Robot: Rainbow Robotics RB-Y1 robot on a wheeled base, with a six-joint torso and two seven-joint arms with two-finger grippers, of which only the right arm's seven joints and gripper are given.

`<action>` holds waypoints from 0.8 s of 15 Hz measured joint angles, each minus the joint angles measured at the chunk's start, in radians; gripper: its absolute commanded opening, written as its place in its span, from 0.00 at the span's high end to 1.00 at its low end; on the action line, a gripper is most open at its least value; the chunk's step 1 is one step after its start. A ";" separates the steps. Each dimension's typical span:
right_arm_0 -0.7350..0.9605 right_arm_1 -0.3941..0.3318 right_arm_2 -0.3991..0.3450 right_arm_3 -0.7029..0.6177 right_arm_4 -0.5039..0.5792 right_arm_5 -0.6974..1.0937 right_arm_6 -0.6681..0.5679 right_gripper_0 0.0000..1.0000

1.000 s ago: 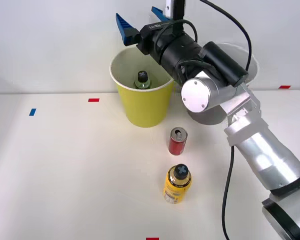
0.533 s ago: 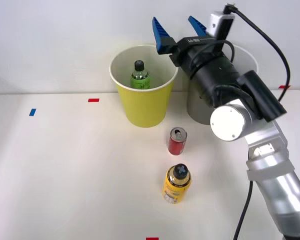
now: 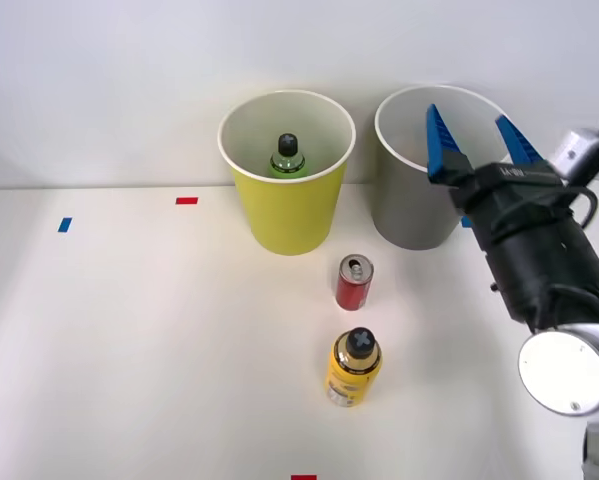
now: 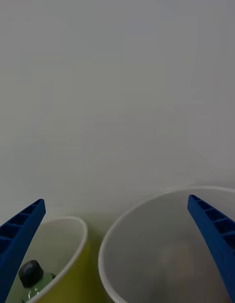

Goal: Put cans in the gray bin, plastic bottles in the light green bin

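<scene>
The light green bin (image 3: 287, 215) stands at the back of the table with a green plastic bottle (image 3: 286, 157) upright inside it. To its right stands the gray bin (image 3: 411, 215). In front of the two bins a short red can (image 3: 354, 283) stands on the table, and nearer me a yellow plastic bottle (image 3: 354, 368) with a black cap. My right gripper (image 3: 471, 137) is open and holds nothing, raised in front of the gray bin's right half. In the right wrist view the blue fingers (image 4: 19, 234) frame the gray bin (image 4: 147, 244), the light green bin (image 4: 81, 268) and the green bottle's cap (image 4: 32, 274).
Small red tape marks (image 3: 186, 200) and a blue tape mark (image 3: 64, 224) lie on the white table. A white wall rises right behind the bins. The table's left half is open surface.
My right arm has swung from above the light green bin to the right and down, ending in front of the gray bin. The green bottle stays in the light green bin.
</scene>
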State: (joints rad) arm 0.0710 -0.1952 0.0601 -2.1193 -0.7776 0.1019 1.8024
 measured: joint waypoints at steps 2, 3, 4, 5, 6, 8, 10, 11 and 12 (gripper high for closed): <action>0.129 0.006 -0.040 -0.050 0.003 -0.001 0.007 0.00; 0.186 0.013 -0.058 -0.071 0.004 -0.004 0.011 0.00; 0.232 0.026 -0.071 -0.085 0.004 -0.011 0.015 0.00; 0.277 0.048 -0.081 -0.090 0.006 -0.019 0.020 0.00; 0.316 0.076 -0.088 -0.092 0.009 -0.029 0.025 0.00; 0.386 0.129 -0.094 -0.093 0.015 -0.041 0.034 0.00; 0.453 0.171 -0.095 -0.093 0.019 -0.042 0.045 0.00; 0.486 0.182 -0.095 -0.093 0.024 -0.044 0.052 0.00; 0.518 0.189 -0.094 -0.093 0.029 -0.048 0.058 0.00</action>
State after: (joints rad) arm 0.5886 -0.0065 -0.0337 -2.2121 -0.7482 0.0542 1.8607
